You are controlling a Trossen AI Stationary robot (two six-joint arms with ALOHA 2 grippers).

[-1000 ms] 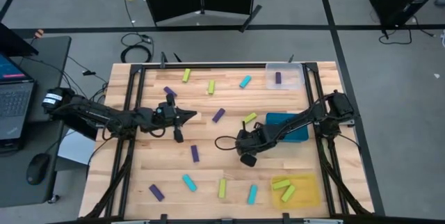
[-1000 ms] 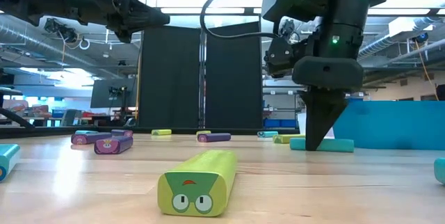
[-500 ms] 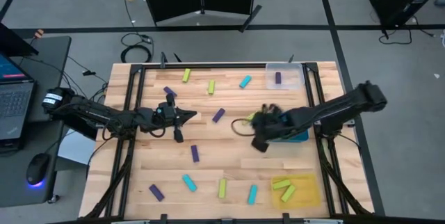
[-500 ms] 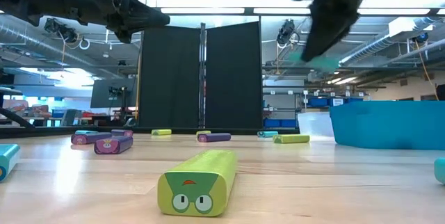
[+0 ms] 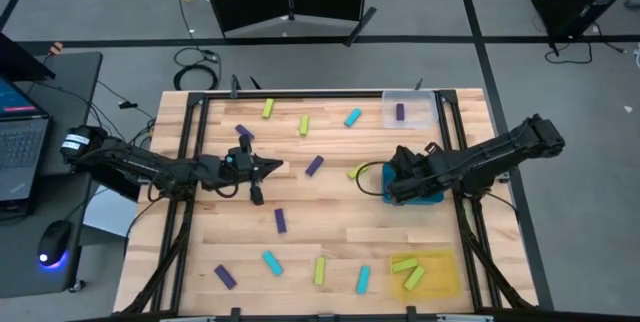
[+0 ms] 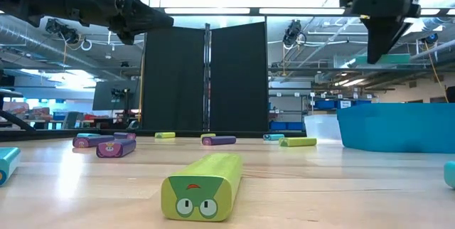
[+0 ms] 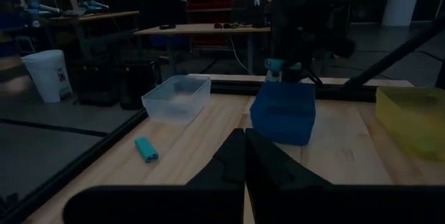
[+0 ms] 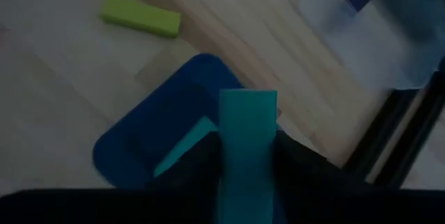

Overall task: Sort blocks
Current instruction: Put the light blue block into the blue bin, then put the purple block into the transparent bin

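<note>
My right gripper (image 5: 394,176) hangs over the far-left corner of the teal tray (image 5: 428,192), shut on a cyan block (image 8: 247,130). In the low view the cyan block (image 6: 388,59) shows high above the teal tray (image 6: 398,126). Another cyan block (image 8: 182,149) lies in the teal tray (image 8: 139,147). My left gripper (image 5: 276,168) hovers shut at the table's left middle, pointing level, with nothing in it. Loose purple, cyan and yellow-green blocks lie flat about the table, among them a yellow-green block (image 5: 357,171) left of the tray. My right gripper pinches the cyan block between its two fingers (image 8: 295,165), on its two long sides (image 8: 229,156). The fingers come from above, slanting down. One end of the block (image 8: 248,102) juts past the fingertips. The block is lifted clear, above the teal tray.
A clear tray (image 5: 420,120) with a purple block (image 5: 400,112) stands at the far right. A yellow tray (image 5: 445,280) with two yellow-green blocks stands at the near right. A yellow-green block (image 6: 202,185) lies close before the low camera. Black rails run along the table's sides.
My right gripper has risen from the table with the cyan block and gone toward the table's right and far edges, to a place over the teal tray, rolling as it went. The block is now lifted clear of the table.
</note>
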